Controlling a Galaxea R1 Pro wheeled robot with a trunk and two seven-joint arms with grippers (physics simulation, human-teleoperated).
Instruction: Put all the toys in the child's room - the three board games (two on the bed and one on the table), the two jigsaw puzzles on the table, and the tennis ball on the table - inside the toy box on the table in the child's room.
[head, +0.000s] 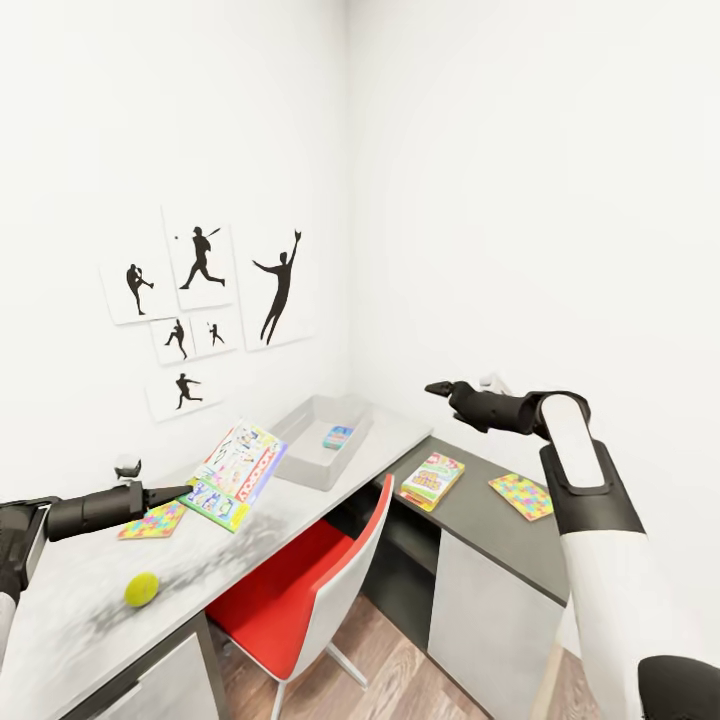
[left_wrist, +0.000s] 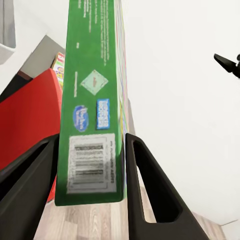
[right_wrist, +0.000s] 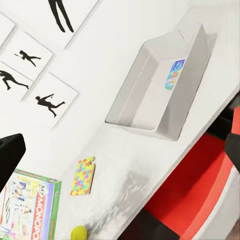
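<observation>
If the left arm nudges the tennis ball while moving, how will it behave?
The tennis ball is round and sits loose on the bare light desktop near the front edge, so it will probably roll, perhaps off. It looks light and fuzzy, so likely not fragile. The left gripper already clamps the Monopoly box.

Green board game (left_wrist: 92, 100) cut off at twelve o'clock in the left wrist view, print above the barcode too blurred to read. Small box (head: 338, 437) inside the toy box (head: 300, 460): picture too small to tell. Monopoly box (right_wrist: 27, 212) cut off at seven o'clock, right wrist view. Chair (head: 300, 590) partly hidden under the table (head: 80, 600).
</observation>
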